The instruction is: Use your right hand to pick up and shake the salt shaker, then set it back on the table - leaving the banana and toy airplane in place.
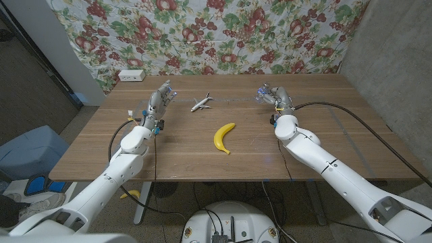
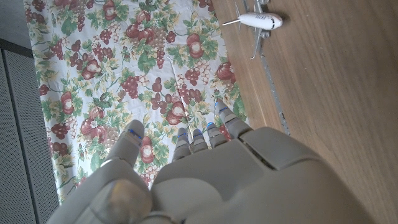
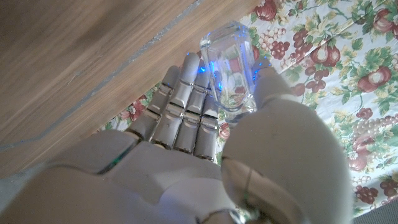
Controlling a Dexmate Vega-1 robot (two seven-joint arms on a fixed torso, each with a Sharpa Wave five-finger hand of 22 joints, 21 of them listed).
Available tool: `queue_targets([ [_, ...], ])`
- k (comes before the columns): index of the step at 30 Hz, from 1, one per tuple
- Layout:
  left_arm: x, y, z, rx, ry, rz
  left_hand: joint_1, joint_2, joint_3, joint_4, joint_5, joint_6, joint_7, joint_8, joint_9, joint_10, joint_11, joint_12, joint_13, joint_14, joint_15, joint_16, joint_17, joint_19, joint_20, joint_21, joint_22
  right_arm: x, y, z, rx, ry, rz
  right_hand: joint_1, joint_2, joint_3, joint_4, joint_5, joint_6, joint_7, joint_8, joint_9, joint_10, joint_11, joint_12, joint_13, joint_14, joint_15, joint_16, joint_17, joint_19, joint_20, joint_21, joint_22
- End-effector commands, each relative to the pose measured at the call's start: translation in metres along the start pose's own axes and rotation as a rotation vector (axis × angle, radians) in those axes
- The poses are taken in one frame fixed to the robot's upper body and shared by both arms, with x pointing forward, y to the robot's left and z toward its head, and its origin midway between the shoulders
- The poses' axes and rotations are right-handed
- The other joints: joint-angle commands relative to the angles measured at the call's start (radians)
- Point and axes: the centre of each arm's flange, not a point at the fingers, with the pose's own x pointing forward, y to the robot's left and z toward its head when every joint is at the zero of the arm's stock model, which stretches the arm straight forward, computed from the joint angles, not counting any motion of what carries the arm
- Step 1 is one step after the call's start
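Note:
The clear glass salt shaker (image 3: pixel 229 74) sits between the thumb and fingers of my right hand (image 3: pixel 186 143), which grips it. In the head view that hand (image 1: pixel 275 100) is over the table's far right part, the shaker (image 1: pixel 262 92) a small clear shape at its fingertips; it is off the wood. The yellow banana (image 1: pixel 223 137) lies mid-table. The white toy airplane (image 1: pixel 200 102) stands beyond it, also seen from the left wrist (image 2: pixel 260 20). My left hand (image 1: pixel 160 101) holds nothing, fingers apart and pointing away, left of the airplane; its palm (image 2: pixel 205 180) shows close up.
A floral cloth (image 1: pixel 223 34) hangs behind the wooden table (image 1: pixel 337 135). A white box (image 1: pixel 130 75) sits at the far left corner. Black cables run along both arms. Bare wood lies in front of the banana and to the right of my right arm.

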Motion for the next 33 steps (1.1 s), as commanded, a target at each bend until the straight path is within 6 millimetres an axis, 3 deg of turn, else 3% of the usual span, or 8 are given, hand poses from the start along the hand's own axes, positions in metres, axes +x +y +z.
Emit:
queue_targets([
  [1,-0.001,0.0,0.001,0.0,-0.004,-0.002,-0.011,0.043,0.006,0.001,0.0,0.004,-0.001,0.0,0.004,0.007,-0.003,0.0,0.004,0.004,-0.017,0.001,0.002,0.012,-0.001,-0.001,0.004,-0.017,0.0,-0.009,0.127,-0.022,-0.26,0.12,0.123,0.041,0.034,0.008,0.1,-0.1,-0.002,0.002,0.125,-0.13,0.001,0.003,0.01,-0.107,-0.005,0.005,-0.002,-0.062,0.004,0.002],
  [9,0.001,0.001,0.003,0.001,-0.01,-0.004,-0.011,0.044,0.006,0.0,0.0,0.004,-0.001,0.0,0.004,0.008,-0.003,0.0,0.004,0.004,-0.016,0.001,0.002,0.012,-0.001,-0.001,0.004,-0.026,0.003,-0.013,0.225,0.011,-0.436,0.117,0.125,0.041,0.036,0.009,0.098,-0.099,-0.004,0.003,0.127,-0.13,-0.001,0.003,0.013,-0.106,-0.006,0.007,-0.004,-0.061,0.008,0.002],
  [25,0.002,0.004,0.002,0.0,-0.009,-0.002,-0.01,0.045,0.006,0.0,0.0,0.004,-0.002,0.0,0.004,0.008,-0.004,0.0,0.004,0.005,-0.017,0.001,0.002,0.012,0.0,-0.001,0.004,-0.017,0.005,-0.009,0.173,-0.031,-0.328,0.115,0.124,0.042,0.036,0.01,0.102,-0.098,-0.005,0.003,0.129,-0.129,-0.005,0.004,0.013,-0.106,-0.011,0.012,-0.006,-0.063,0.015,0.002],
  [33,0.004,0.002,0.001,-0.002,-0.005,-0.005,-0.01,0.045,0.006,0.001,0.0,0.004,-0.002,0.0,0.004,0.007,-0.003,0.0,0.004,0.005,-0.016,0.001,0.002,0.012,0.0,-0.001,0.004,-0.009,0.0,-0.005,0.078,-0.039,-0.164,0.117,0.123,0.044,0.033,0.01,0.107,-0.099,-0.005,0.003,0.136,-0.13,-0.006,0.003,0.014,-0.108,-0.012,0.015,-0.008,-0.065,0.018,0.002],
])
